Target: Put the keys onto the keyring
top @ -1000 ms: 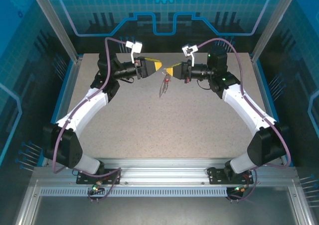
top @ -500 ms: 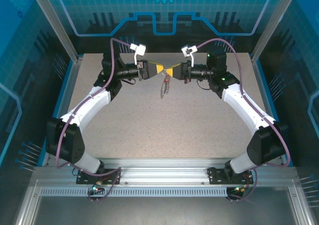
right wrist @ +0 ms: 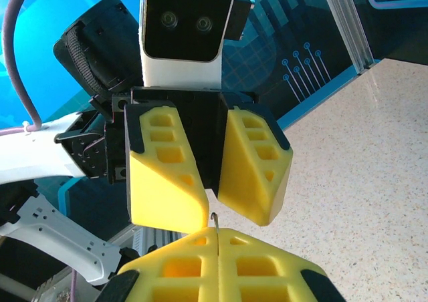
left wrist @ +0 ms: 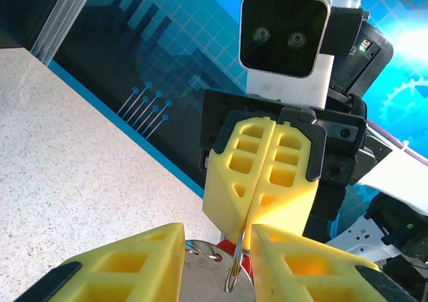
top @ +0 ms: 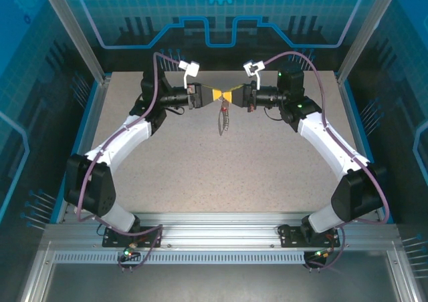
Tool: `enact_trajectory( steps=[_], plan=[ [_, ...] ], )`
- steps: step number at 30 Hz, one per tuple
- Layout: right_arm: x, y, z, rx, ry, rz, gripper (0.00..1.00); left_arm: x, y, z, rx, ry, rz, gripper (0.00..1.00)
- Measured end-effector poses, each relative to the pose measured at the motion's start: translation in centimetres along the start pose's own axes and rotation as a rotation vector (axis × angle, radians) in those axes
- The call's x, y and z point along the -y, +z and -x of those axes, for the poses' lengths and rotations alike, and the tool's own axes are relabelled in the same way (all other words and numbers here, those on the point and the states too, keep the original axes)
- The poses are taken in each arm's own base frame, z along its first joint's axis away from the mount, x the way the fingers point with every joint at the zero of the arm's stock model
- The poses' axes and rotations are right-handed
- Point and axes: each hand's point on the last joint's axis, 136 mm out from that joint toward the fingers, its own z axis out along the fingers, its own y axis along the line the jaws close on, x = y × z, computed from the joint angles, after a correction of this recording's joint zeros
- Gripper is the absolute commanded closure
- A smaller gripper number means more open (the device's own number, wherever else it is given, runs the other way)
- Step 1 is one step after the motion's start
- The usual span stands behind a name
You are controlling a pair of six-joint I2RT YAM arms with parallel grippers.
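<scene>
We see the keyring (top: 222, 118) held above the speckled table (top: 267, 168) near its 12 o'clock edge. It dangles toward 6 o'clock from the spot where the two sets of yellow fingertips meet. Its thin wire loop (left wrist: 235, 265) is pinched in the right gripper (top: 227, 97), whose jaws are pressed together on it and which comes in from 3 o'clock. At 9 o'clock, the left gripper (top: 215, 96) has its jaws apart. In its wrist view they flank a silver disc (left wrist: 207, 275) and a sliver of the red key (left wrist: 247, 268). We cannot tell whether the pads touch these.
</scene>
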Motion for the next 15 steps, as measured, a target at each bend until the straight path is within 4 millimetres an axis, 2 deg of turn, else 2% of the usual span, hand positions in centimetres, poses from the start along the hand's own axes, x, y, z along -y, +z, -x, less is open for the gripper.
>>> enact_trajectory(
  steps=[8, 10, 13, 14, 15],
  plan=[
    [0.21, -0.16, 0.11, 0.004, 0.001, -0.007, 1.00, 0.19, 0.23, -0.21, -0.008, 0.003, -0.012, 0.82],
    [0.24, -0.18, 0.13, 0.005, 0.001, -0.008, 1.00, 0.22, 0.32, -0.26, -0.009, 0.004, -0.014, 0.87],
    [0.42, -0.33, 0.21, 0.008, 0.003, -0.013, 1.00, 0.45, 0.50, -0.33, -0.012, 0.008, -0.025, 0.99],
    [0.51, -0.43, 0.26, 0.010, 0.006, -0.015, 1.00, 0.52, 0.57, -0.31, -0.012, 0.010, -0.027, 1.00],
    [0.54, -0.45, 0.28, 0.010, 0.007, -0.016, 0.94, 0.57, 0.63, -0.27, -0.010, 0.017, -0.030, 1.00]
  ],
)
